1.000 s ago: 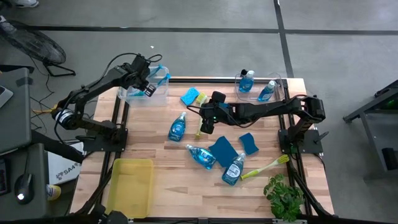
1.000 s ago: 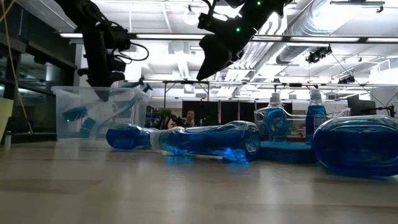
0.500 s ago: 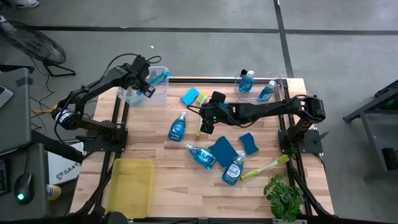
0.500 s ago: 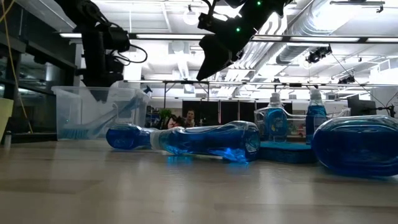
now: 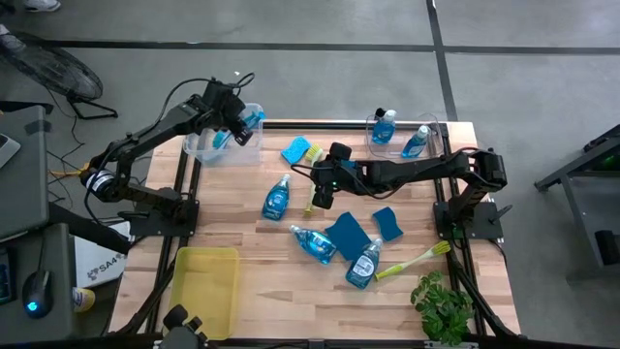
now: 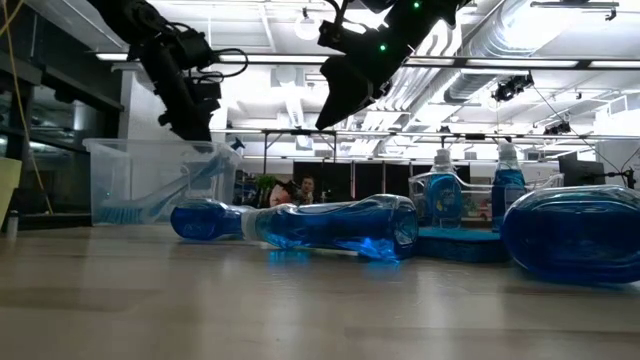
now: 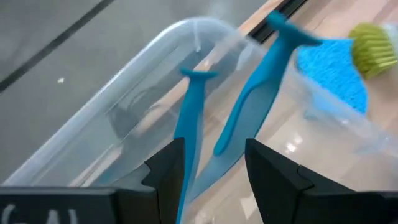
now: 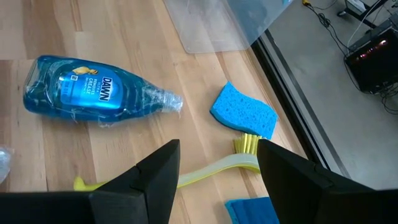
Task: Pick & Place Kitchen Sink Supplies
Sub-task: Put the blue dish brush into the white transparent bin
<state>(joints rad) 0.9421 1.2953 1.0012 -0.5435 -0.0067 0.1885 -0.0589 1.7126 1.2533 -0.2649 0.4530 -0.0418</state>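
Two arms reach over the tabletop (image 5: 262, 267). Left claw (image 5: 237, 114) hangs spread and empty above a clear bin (image 5: 199, 147) holding two blue brushes (image 7: 249, 118). Right claw (image 5: 320, 194), spread and empty, hovers above a yellow-green brush (image 8: 211, 167), near a soap bottle (image 8: 93, 87) and sponge (image 8: 244, 111).

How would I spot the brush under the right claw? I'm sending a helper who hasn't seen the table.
Start at the wooden table and find the right claw near its middle. Below it lies the brush, yellow-green, its bristles touching a blue sponge. The other brush lies near the plant.
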